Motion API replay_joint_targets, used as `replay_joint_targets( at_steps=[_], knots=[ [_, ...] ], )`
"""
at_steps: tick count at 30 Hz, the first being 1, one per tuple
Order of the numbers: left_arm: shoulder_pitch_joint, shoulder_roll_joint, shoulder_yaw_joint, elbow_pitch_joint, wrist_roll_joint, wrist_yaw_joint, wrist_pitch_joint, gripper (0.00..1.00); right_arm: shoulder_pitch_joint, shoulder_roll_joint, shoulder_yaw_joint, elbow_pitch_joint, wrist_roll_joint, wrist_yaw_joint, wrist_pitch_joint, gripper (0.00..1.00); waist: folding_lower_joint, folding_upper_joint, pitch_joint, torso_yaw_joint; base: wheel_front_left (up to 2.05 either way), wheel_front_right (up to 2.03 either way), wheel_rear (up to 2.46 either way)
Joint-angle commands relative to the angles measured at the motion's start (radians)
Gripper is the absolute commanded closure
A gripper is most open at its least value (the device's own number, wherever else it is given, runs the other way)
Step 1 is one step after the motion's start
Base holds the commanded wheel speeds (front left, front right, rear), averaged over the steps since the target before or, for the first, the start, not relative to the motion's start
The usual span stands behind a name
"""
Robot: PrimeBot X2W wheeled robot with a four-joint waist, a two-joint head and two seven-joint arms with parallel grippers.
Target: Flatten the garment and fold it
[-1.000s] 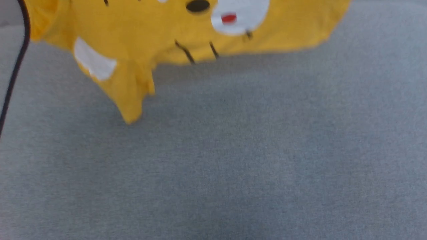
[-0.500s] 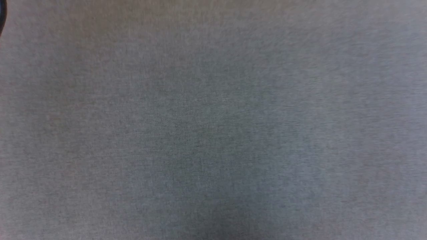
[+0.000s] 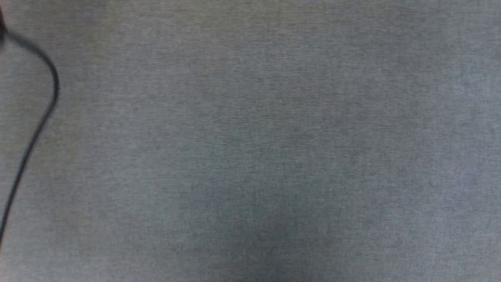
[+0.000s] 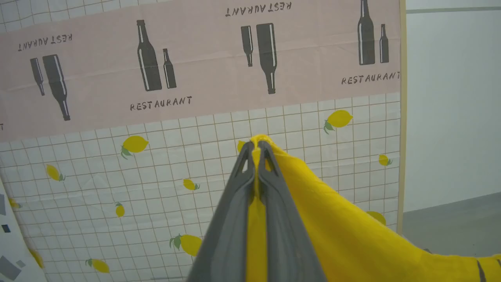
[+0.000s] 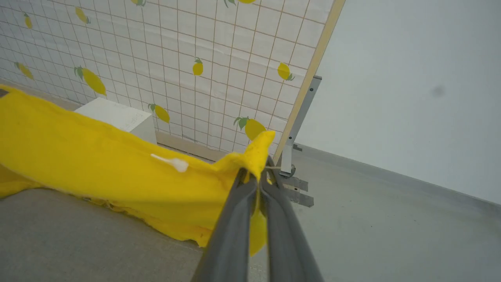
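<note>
The garment is a bright yellow shirt held up in the air between both grippers. In the left wrist view my left gripper is shut on a pinched corner of it, and the cloth runs off to the lower right. In the right wrist view my right gripper is shut on another corner, with the garment stretching away to the left as a taut yellow band with a small white mark on it. The head view looks down on the grey cloth surface.
A thin black cable curves down the left edge of the head view. A screen with lemon and bottle prints stands behind, a white box at its foot. The screen's metal leg rests on grey floor by a pale wall.
A second ago the garment hung across the top of the head view; it has gone out of that view. The black cable now curves further in at the left.
</note>
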Motion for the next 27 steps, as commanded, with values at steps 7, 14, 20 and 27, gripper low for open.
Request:
replay_joint_targets(
  at_steps=[7, 14, 20, 27],
  knots=[
    [0.364, 0.072, 0.006, -0.278, -0.08, 0.034, 0.041, 1.0, 0.329, -0.134, -0.05, -0.262, 0.195, -0.002, 0.014, 1.0, -0.0003, 0.0, -0.115, 0.036, 0.0, 0.0, 0.0],
    [0.771, 0.138, -0.03, -0.538, -0.103, 0.136, 0.095, 1.0, 0.695, -0.11, -0.185, -0.477, 0.242, -0.002, 0.05, 1.0, -0.0003, 0.0, -0.209, 0.035, 0.0, 0.0, 0.0],
    [1.069, 0.169, -0.079, -0.629, -0.14, 0.206, 0.136, 1.0, 0.963, -0.014, -0.278, -0.605, 0.227, -0.002, 0.081, 1.0, -0.0003, 0.0, -0.297, 0.033, 0.0, 0.0, 0.0],
    [1.312, 0.19, -0.165, -0.611, -0.23, 0.22, 0.248, 1.0, 1.243, 0.1, -0.365, -0.66, 0.2, -0.002, 0.146, 1.0, -0.0003, 0.0, -0.401, 0.045, 0.0, 0.0, 0.0]
  ],
)
